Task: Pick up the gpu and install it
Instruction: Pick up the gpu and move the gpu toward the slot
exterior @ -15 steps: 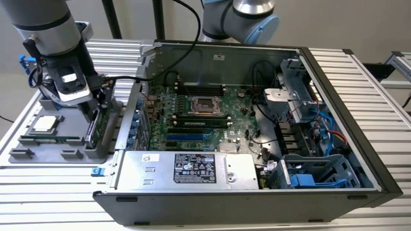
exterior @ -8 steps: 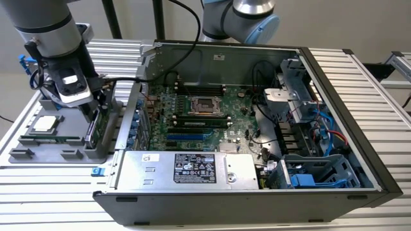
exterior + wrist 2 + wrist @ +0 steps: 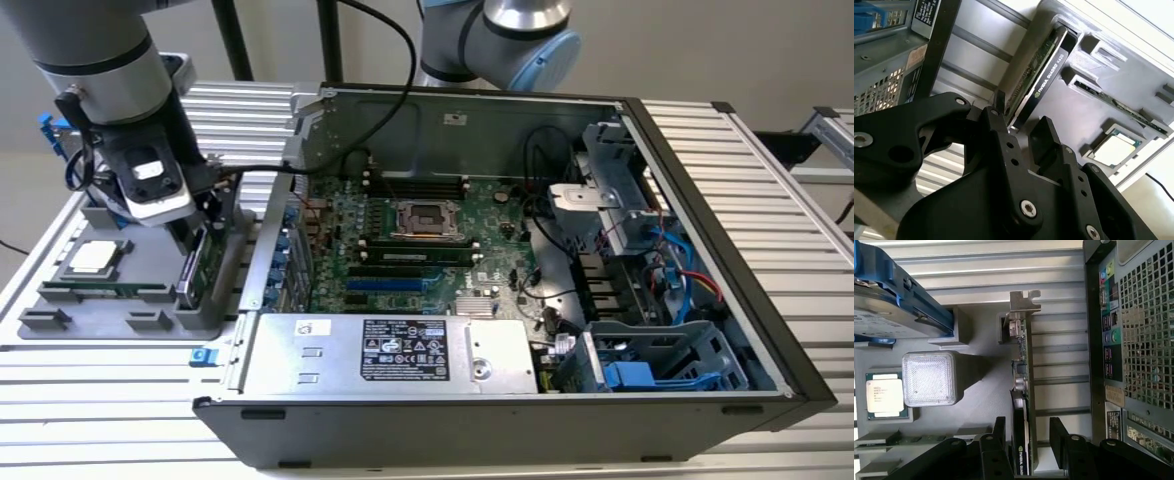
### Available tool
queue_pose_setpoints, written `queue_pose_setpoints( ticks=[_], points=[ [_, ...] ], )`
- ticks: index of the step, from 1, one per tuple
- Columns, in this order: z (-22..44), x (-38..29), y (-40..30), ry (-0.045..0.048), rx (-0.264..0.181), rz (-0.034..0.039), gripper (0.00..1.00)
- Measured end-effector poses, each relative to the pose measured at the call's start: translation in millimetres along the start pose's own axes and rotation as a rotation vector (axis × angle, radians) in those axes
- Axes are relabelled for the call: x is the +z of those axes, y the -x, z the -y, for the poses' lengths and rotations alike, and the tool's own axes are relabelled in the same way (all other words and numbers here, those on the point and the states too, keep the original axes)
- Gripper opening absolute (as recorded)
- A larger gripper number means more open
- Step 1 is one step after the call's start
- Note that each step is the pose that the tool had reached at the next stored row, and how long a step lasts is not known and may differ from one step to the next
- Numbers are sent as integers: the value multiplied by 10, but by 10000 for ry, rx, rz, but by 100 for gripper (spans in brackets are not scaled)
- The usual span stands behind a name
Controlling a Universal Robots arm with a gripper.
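Observation:
The gpu stands on edge in a slot of the grey holder tray, at the exterior view's left beside the open computer case. Its green board and black cooler show in both wrist views, its silver bracket in the first. My gripper is lowered over the card's cooler end and is open. One black finger sits on each side of the card, and a gap shows between the card and the other finger. In the exterior view the gripper hangs right above the gpu.
The open computer case lies beside the tray, with its motherboard and power supply exposed. The tray also holds a processor chip, a blue-framed hard drive and a memory stick. A second arm stands behind the case.

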State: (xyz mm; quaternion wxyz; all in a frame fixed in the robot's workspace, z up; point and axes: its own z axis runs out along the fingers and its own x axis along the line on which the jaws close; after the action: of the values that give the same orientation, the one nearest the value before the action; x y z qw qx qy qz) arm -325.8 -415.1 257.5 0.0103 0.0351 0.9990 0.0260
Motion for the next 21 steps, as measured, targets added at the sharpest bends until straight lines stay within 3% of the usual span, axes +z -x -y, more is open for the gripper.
queue_pose_setpoints(
  ticks=[21],
  points=[
    [39, 163, -1, -1, 0, -23, 100]
  ],
)
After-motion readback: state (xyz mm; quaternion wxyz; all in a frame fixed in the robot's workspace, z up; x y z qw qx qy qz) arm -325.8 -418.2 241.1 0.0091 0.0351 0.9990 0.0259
